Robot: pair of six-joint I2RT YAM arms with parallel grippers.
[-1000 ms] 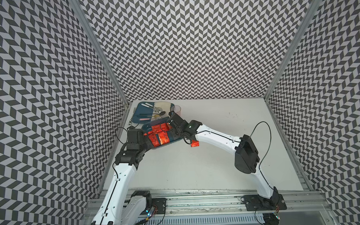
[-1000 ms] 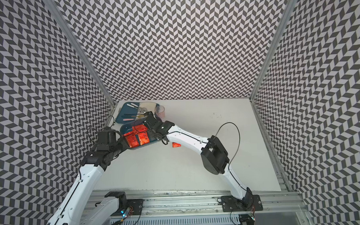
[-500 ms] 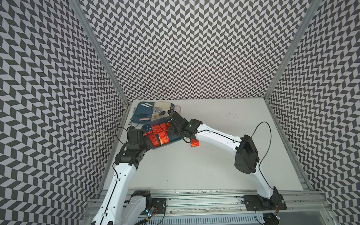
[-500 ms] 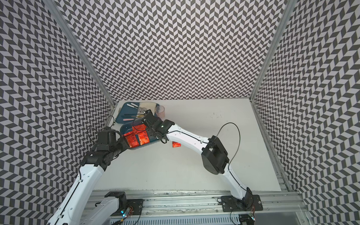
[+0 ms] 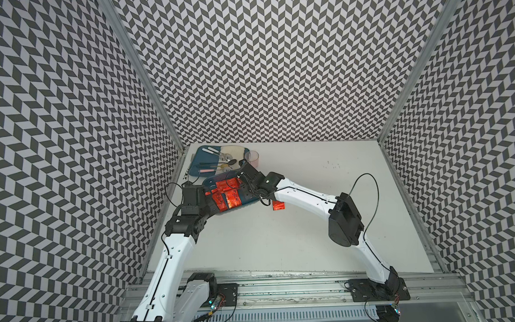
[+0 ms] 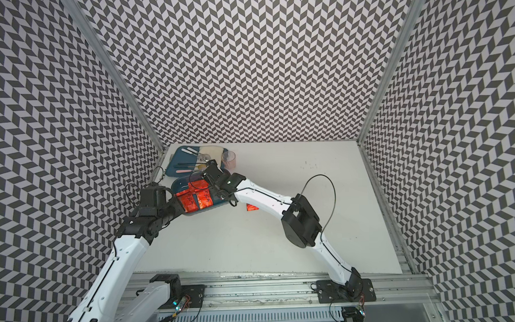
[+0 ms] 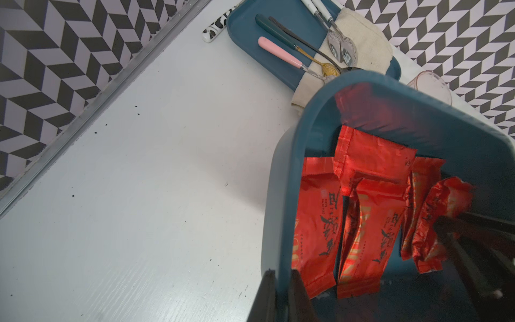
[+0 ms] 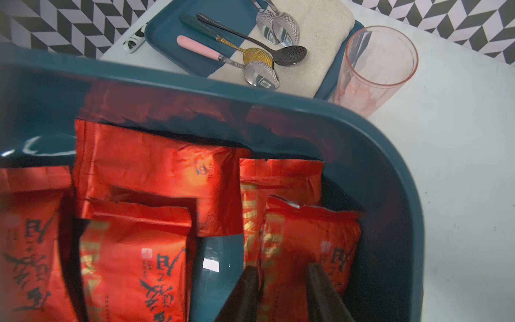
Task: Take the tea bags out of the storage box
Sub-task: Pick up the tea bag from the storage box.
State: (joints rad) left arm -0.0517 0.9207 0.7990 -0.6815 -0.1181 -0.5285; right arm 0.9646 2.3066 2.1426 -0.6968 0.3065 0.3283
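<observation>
Left gripper point(image 7: 281, 295) is clamped on the near wall of the teal plastic storage box point(image 7: 281, 195), one finger on either side of the rim, its body cut off by the frame edge. Inside, the shiny red foil tea bags point(image 8: 156, 172) overlap, so counting them is tricky. Right gripper point(image 8: 281, 292) straddles a crumpled tea bag point(image 8: 309, 237). Its jaws stand apart, and I cannot tell whether they truly pinch it. In a top view one loose tea bag point(image 5: 278, 206) lies on the white table point(image 5: 283, 255) at the box's 3 o'clock, half hidden under the right arm. A flat blue tray point(image 5: 199, 158) sits at 12 o'clock.
</observation>
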